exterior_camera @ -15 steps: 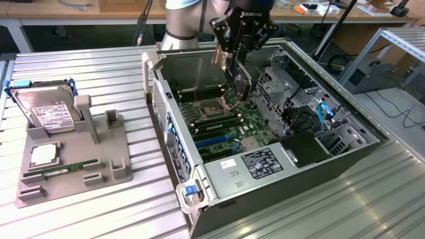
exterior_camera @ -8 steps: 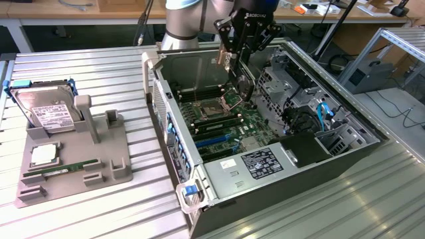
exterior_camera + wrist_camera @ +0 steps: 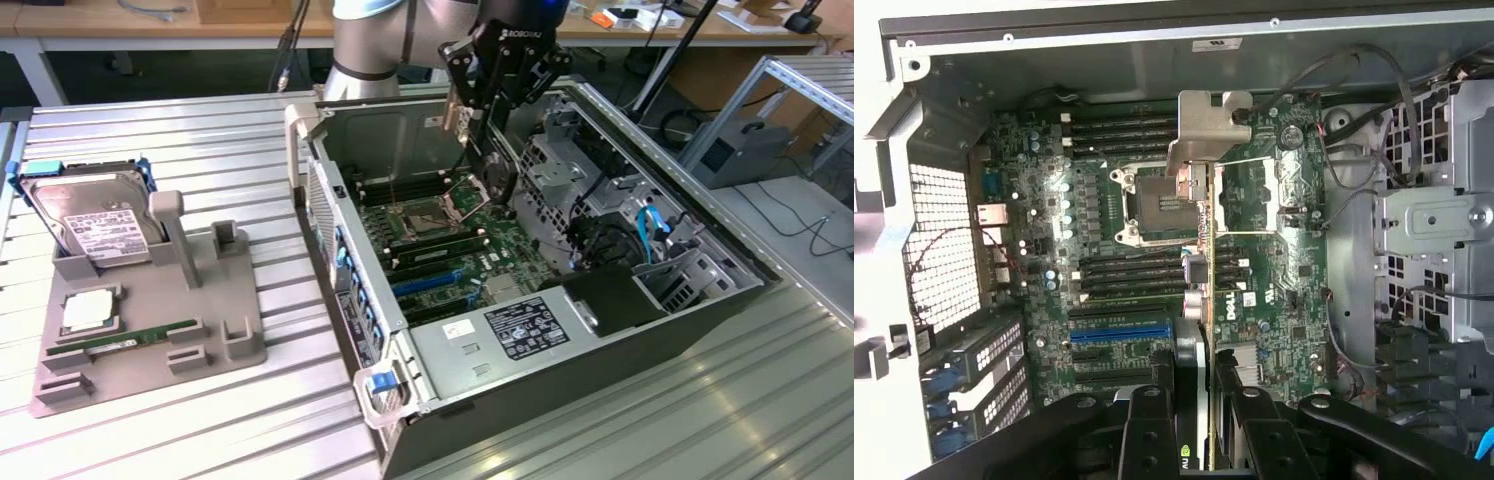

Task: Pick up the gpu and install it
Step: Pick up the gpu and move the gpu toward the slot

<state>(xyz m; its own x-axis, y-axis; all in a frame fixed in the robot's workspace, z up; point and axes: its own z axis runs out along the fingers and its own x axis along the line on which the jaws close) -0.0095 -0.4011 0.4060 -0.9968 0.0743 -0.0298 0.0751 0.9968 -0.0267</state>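
Down front we have the slatted bench (image 3: 160,440), and on it the open case (image 3: 534,330) lying on its side with its labelled panel nearest us. Off to the exterior view's left sits the grey holder (image 3: 147,375), with the memory stick (image 3: 127,340) lying in a near slot and the hard drive (image 3: 100,225) standing on edge at the far end. Moving into the case, we see the board (image 3: 461,250) lying flat, its blue slot (image 3: 1119,330) bare and the socket (image 3: 1154,205) beyond it. And there's the gpu (image 3: 467,130) (image 3: 1202,150), up over the far half of the board, held on edge, its silvery bracket at the far end. From the wrist we look straight along its thin edge, which crosses beside the socket. The claw (image 3: 491,95) (image 3: 1199,385) is pinching the gpu from both sides, fingers (image 3: 1144,430) black against the card. Whether the card touches the board, we can't tell. Behind it rises the arm (image 3: 374,40).
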